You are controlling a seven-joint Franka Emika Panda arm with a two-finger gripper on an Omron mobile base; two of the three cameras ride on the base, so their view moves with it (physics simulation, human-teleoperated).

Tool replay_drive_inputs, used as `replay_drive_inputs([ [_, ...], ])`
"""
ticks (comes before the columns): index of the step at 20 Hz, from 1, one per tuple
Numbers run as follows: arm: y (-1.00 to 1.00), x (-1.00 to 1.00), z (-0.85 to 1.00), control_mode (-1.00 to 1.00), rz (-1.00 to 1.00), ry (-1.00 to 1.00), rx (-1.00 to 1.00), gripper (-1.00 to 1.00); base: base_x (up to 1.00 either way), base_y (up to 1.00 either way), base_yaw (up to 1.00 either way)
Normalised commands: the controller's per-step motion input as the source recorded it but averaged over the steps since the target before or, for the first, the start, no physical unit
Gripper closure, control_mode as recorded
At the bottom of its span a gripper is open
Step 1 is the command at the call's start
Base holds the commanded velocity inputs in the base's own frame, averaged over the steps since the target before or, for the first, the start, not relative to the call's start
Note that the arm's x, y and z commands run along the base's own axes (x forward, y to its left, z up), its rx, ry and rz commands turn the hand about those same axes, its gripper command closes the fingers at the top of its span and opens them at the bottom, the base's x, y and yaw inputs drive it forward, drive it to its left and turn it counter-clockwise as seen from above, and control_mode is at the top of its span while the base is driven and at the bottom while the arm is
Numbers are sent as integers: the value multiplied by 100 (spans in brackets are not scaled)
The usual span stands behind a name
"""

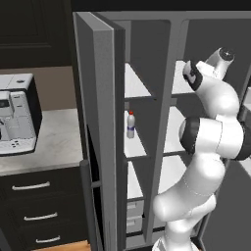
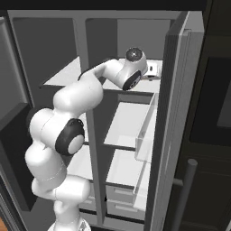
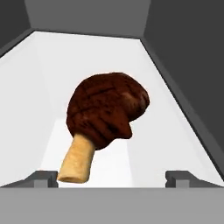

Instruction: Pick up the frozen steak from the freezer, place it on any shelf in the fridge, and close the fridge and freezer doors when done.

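White shelf point(image 3: 166, 131) of the fridge point(image 2: 131, 122) bears the frozen steak point(image 3: 107, 111), lying just beyond my gripper point(image 3: 111, 177), fingers spread and empty; placing looks done, both doors still stand open.

No text, brand, number or sign can be read anywhere: the label on the white bottle point(image 1: 130, 125), down and left of the end effector point(image 3: 112, 178), is only a blue blur.
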Motion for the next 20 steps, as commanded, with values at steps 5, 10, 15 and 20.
replay_drive_inputs([
  [5,0,-100,21,-100,0,0,9,-100,0,0,0],
  [10,3,-100,5,-100,0,6,1,-100,0,0,0],
  [15,29,-100,0,-100,0,19,0,-100,0,0,0],
  [20,70,-100,0,-100,0,29,-1,-100,0,0,0],
])
